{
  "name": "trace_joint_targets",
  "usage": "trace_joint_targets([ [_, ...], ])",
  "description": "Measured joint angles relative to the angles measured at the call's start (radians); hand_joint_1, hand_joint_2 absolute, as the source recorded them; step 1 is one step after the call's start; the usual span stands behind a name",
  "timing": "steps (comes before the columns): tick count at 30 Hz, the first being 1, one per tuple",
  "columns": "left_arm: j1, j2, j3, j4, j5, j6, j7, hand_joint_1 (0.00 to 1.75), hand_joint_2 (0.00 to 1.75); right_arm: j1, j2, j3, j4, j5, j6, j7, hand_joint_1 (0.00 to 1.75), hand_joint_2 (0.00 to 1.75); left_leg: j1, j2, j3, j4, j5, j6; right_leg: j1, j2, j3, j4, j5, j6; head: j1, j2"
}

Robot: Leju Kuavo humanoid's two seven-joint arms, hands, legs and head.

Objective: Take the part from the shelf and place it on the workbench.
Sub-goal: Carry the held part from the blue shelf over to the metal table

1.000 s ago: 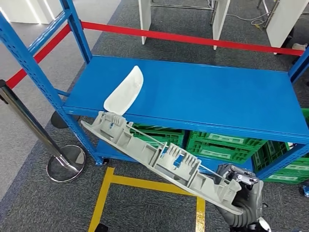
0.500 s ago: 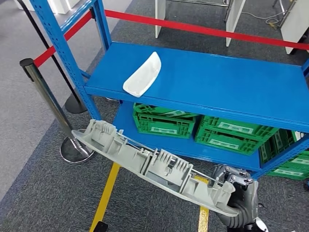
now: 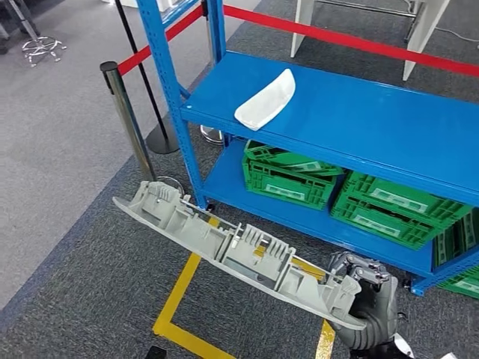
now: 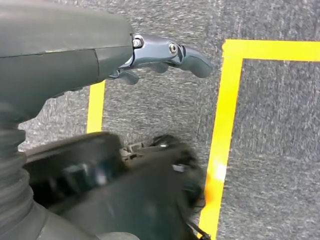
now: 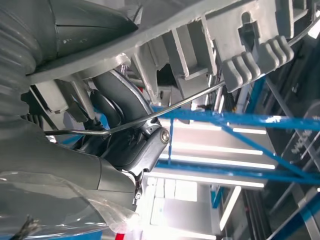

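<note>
A long grey ribbed plastic part [image 3: 237, 250] hangs in the air over the carpet, slanting from upper left down to lower right in the head view. My right hand [image 3: 367, 299] grips its lower right end. In the right wrist view the part [image 5: 211, 45] runs across the hand's dark fingers [image 5: 124, 125], with a thin metal rod along it. My left hand [image 4: 166, 55] hangs over the carpet with its fingers stretched out and nothing in them. A white curved part [image 3: 266, 99] lies on the blue shelf [image 3: 361, 127].
Green crates [image 3: 288, 176] stand on the shelf's lower level. A metal stanchion [image 3: 127, 120] with a red barrier stands to the left of the shelf. Yellow floor tape [image 3: 180, 292] marks the carpet below the part. White table legs [image 3: 302, 26] stand behind the shelf.
The whole view has swung left: shelf and stanchion slid right and up in the picture. The grey part stays held in my right hand at the same slant.
</note>
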Motion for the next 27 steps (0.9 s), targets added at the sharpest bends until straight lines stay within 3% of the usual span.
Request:
trace_joint_targets([
  [1, 0.000, 0.000, 0.000, -0.001, 0.000, 0.000, 0.000, 0.00, 1.75, -0.001, 0.000, 0.001, 0.000, 0.000, 0.000, 0.000, 1.75, 1.75, -0.006, 0.007, 0.016, -0.035, -0.006, 0.007, 0.000, -0.011, -0.005, 0.001, 0.007, 0.007, 0.000, 0.000],
  [3, 0.004, -0.001, 0.002, -0.003, 0.000, 0.000, 0.000, 0.00, 1.75, -0.002, 0.000, 0.003, 0.000, 0.000, 0.000, 0.000, 1.75, 1.75, -0.012, -0.007, 0.013, -0.059, 0.002, 0.024, -0.003, -0.029, -0.013, 0.000, 0.018, 0.021, 0.000, 0.000],
  [4, 0.006, -0.001, 0.003, -0.003, 0.000, 0.000, 0.000, 0.00, 1.75, -0.003, -0.001, 0.004, 0.000, 0.000, 0.000, 0.000, 1.75, 1.75, -0.012, -0.017, 0.008, -0.067, 0.012, 0.033, -0.006, -0.018, -0.020, 0.003, 0.010, 0.027, 0.000, 0.000],
  [5, 0.007, -0.002, 0.005, -0.005, 0.000, 0.001, 0.000, 0.00, 1.75, -0.003, -0.001, 0.004, 0.000, 0.000, 0.000, 0.000, 1.75, 1.75, -0.010, -0.025, 0.002, -0.075, 0.022, 0.043, -0.008, 0.007, -0.030, 0.021, -0.013, 0.029, 0.000, 0.000],
  [7, 0.007, -0.005, 0.008, -0.007, 0.000, 0.000, 0.000, 0.00, 1.75, -0.003, -0.002, 0.003, 0.000, 0.000, 0.000, 0.000, 1.75, 1.75, -0.008, -0.042, -0.019, -0.079, 0.041, 0.057, -0.011, 0.077, -0.068, 0.118, -0.093, 0.032, 0.005, 0.000],
  [9, 0.006, -0.009, 0.010, -0.008, 0.000, -0.002, 0.000, 0.00, 1.75, -0.001, -0.004, 0.003, 0.002, 0.001, 0.000, 0.001, 1.75, 1.75, -0.012, -0.062, -0.047, -0.071, 0.057, 0.060, -0.009, 0.108, -0.103, 0.245, -0.156, 0.033, 0.009, 0.000],
  [10, 0.006, -0.010, 0.011, -0.009, 0.000, -0.003, 0.000, 0.00, 1.75, -0.001, -0.005, 0.003, 0.003, 0.002, 0.000, 0.001, 1.75, 1.75, -0.014, -0.073, -0.061, -0.066, 0.064, 0.060, -0.009, 0.112, -0.104, 0.274, -0.159, 0.034, 0.009, 0.000],
  [11, 0.007, -0.012, 0.012, -0.009, -0.001, -0.003, 0.000, 0.00, 1.75, -0.001, -0.006, 0.003, 0.004, 0.002, 0.000, 0.002, 1.75, 1.75, -0.014, -0.084, -0.075, -0.060, 0.072, 0.058, -0.009, 0.113, -0.087, 0.269, -0.144, 0.033, 0.009, 0.000],
  [13, 0.009, -0.015, 0.013, -0.013, -0.003, -0.004, 0.000, 0.00, 1.75, 0.000, -0.007, 0.004, 0.005, 0.003, 0.000, 0.001, 1.75, 1.75, -0.012, -0.108, -0.105, -0.044, 0.085, 0.051, -0.012, 0.133, -0.008, 0.157, -0.091, 0.032, 0.009, 0.000],
  [15, 0.012, -0.019, 0.015, -0.021, -0.006, -0.004, 0.001, 0.00, 1.75, 0.006, -0.008, 0.004, 0.005, 0.003, 0.000, -0.002, 1.75, 1.75, -0.012, -0.132, -0.131, -0.027, 0.099, 0.041, -0.016, 0.174, 0.069, 0.035, -0.076, 0.029, 0.009, 0.000],
  [16, 0.014, -0.020, 0.015, -0.025, -0.006, -0.004, 0.001, 0.00, 1.75, 0.010, -0.009, 0.004, 0.005, 0.003, 0.001, -0.004, 1.75, 1.75, -0.013, -0.143, -0.140, -0.021, 0.108, 0.036, -0.016, 0.187, 0.083, 0.008, -0.082, 0.026, 0.009, 0.000],
  [18, 0.020, -0.020, 0.016, -0.031, -0.006, -0.004, 0.002, 0.00, 1.75, 0.017, -0.010, 0.004, 0.005, 0.003, 0.001, -0.008, 1.75, 1.75, -0.012, -0.165, -0.151, -0.020, 0.127, 0.027, -0.015, 0.172, 0.074, 0.006, -0.078, 0.016, 0.009, 0.000],
  [20, 0.026, -0.020, 0.018, -0.034, -0.006, -0.004, 0.003, 0.00, 1.75, 0.018, -0.010, 0.004, 0.005, 0.002, 0.001, -0.009, 1.75, 1.75, -0.013, -0.146, -0.164, -0.002, 0.104, 0.015, -0.015, 0.142, 0.059, 0.006, -0.064, -0.001, 0.006, 0.000],
  [22, 0.028, -0.020, 0.018, -0.036, -0.006, -0.004, 0.004, 0.00, 1.75, 0.020, -0.010, 0.004, 0.005, 0.001, 0.001, -0.010, 1.75, 1.75, -0.011, -0.092, -0.186, 0.085, 0.010, 0.005, -0.012, 0.111, 0.039, 0.006, -0.046, -0.015, 0.000, 0.000],
  [24, 0.029, -0.021, 0.018, -0.039, -0.006, -0.004, 0.005, 0.00, 1.75, 0.023, -0.011, 0.004, 0.005, 0.001, 0.001, -0.010, 1.75, 1.75, -0.003, -0.066, -0.206, 0.220, -0.081, -0.004, -0.007, 0.078, 0.019, 0.008, -0.026, -0.018, -0.004, 0.000],
  [25, 0.029, -0.021, 0.018, -0.039, -0.006, -0.005, 0.006, 0.00, 1.75, 0.024, -0.011, 0.004, 0.005, 0.001, 0.001, -0.010, 1.75, 1.75, 0.001, -0.062, -0.206, 0.269, -0.095, -0.007, -0.006, 0.062, 0.007, 0.009, -0.015, -0.018, -0.004, 0.000],
  [26, 0.029, -0.022, 0.018, -0.040, -0.006, -0.006, 0.006, 0.00, 1.75, 0.023, -0.011, 0.004, 0.005, 0.001, 0.001, -0.009, 1.75, 1.75, 0.004, -0.060, -0.191, 0.282, -0.083, -0.009, -0.004, 0.047, -0.007, 0.011, -0.005, -0.017, -0.004, 0.000],
  [27, 0.029, -0.022, 0.019, -0.042, -0.006, -0.009, 0.006, 0.00, 1.75, 0.022, -0.011, 0.004, 0.005, 0.001, 0.001, -0.009, 1.75, 1.75, 0.006, -0.056, -0.158, 0.259, -0.058, -0.008, -0.003, 0.033, -0.022, 0.013, 0.005, -0.017, -0.004, 0.000],
])
